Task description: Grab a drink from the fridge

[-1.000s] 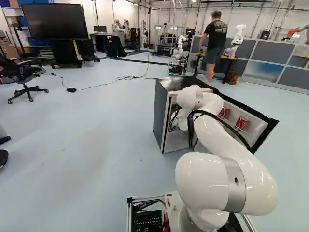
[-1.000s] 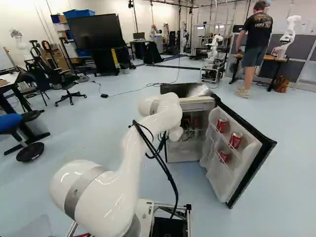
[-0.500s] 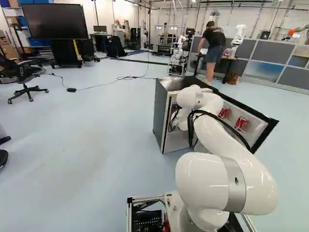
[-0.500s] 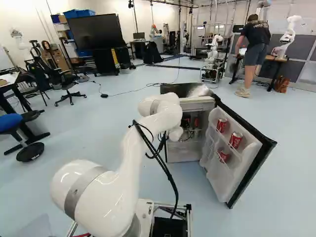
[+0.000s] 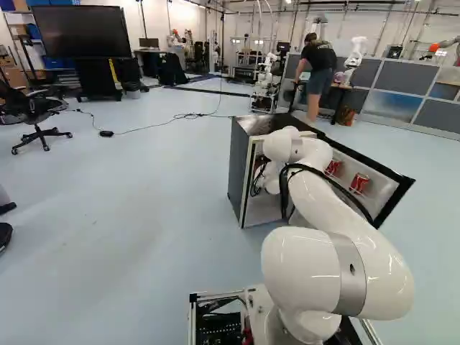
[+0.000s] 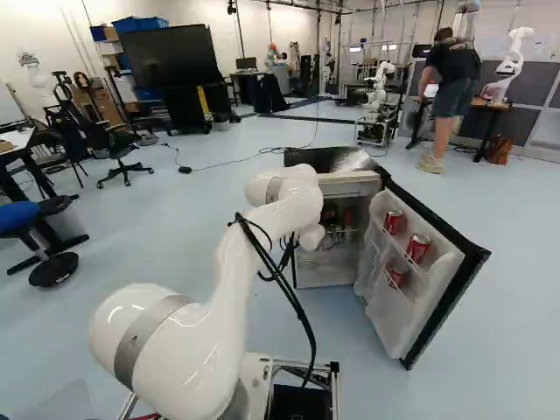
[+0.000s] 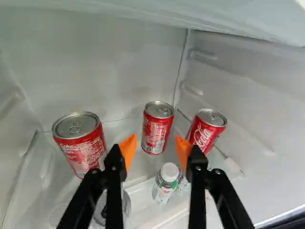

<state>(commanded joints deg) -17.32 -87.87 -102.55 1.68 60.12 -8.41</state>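
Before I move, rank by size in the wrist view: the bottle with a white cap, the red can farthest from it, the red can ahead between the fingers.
Farthest red can
Red can ahead
Bottle

The pincer is black with orange pads. Ahead of it, three cans are red with white print and silver tops; under it, a bottle has a white cap and green-and-white label.

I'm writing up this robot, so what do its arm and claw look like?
The arm is glossy white and rounded, with grey bands at the joints and black cables alongside. The claw has two black fingers with orange pads.
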